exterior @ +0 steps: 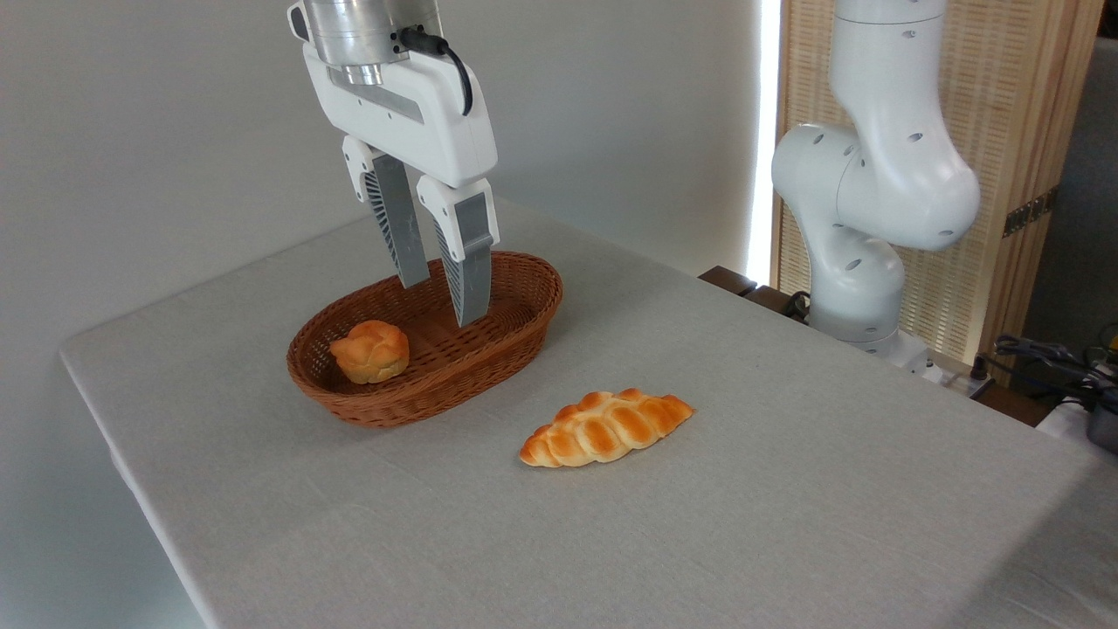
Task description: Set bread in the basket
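One bun [370, 350] inside wicker basket [515, 328].

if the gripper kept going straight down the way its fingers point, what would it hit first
Probably the table just in front of the oval brown wicker basket. The open white two-finger gripper hangs high, nearer the camera than its middle, and the small round golden bun sits off to the left, apparently clear, though depth is uncertain.

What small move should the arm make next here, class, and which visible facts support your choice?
Probably lift the tool straight up and clear. The bun already lies inside the basket, at its left end, and the tool hangs open and empty, high and nearer the camera than the basket's middle, touching nothing. The braided loaf lies on the table outside.
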